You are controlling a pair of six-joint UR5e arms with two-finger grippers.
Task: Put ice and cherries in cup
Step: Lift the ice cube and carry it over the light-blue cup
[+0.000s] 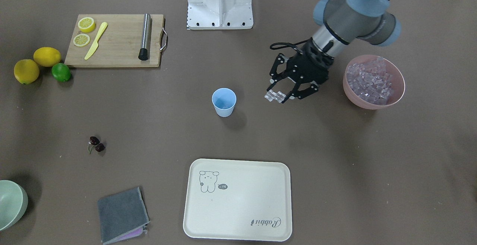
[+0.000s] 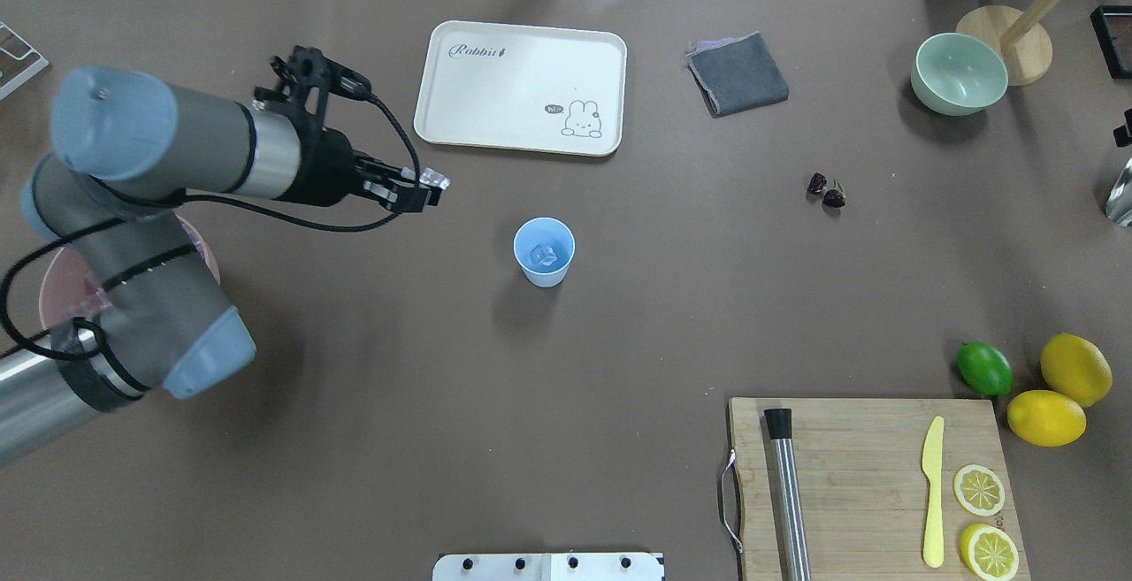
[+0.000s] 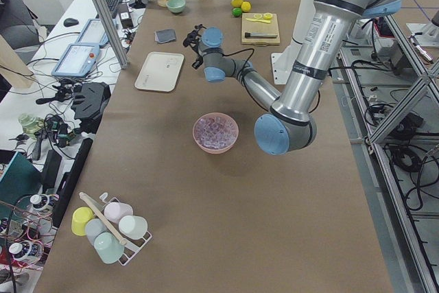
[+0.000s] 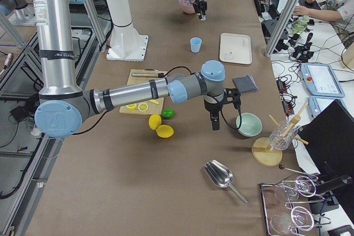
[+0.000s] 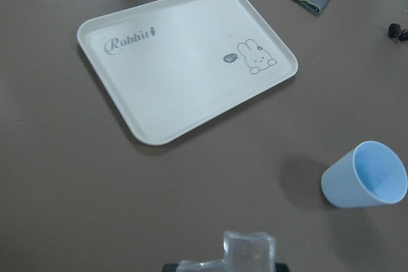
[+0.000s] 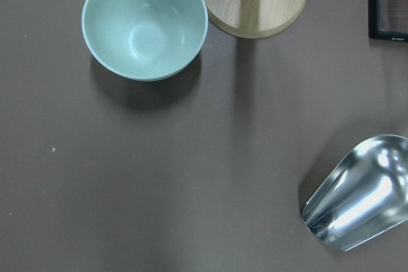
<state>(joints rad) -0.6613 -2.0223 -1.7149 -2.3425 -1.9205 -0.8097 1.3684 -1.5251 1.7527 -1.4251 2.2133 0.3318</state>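
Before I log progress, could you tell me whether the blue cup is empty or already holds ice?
Not empty: the overhead view shows clear ice at the bottom of the upright cup; the cherries lie outside it.

left end effector (image 1: 278,94) clamps ice (image 1: 272,96), arm outstretched; right end effector (image 4: 214,124) points down.

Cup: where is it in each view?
Front-facing: cup centre, above tray.
Overhead: cup centre, below tray.
Exterior left: cannot make it out.
Exterior right: cup upper middle, left of tray.
Left wrist: cup lower right.
Right wrist: not in it.
Shared landmark: tray.
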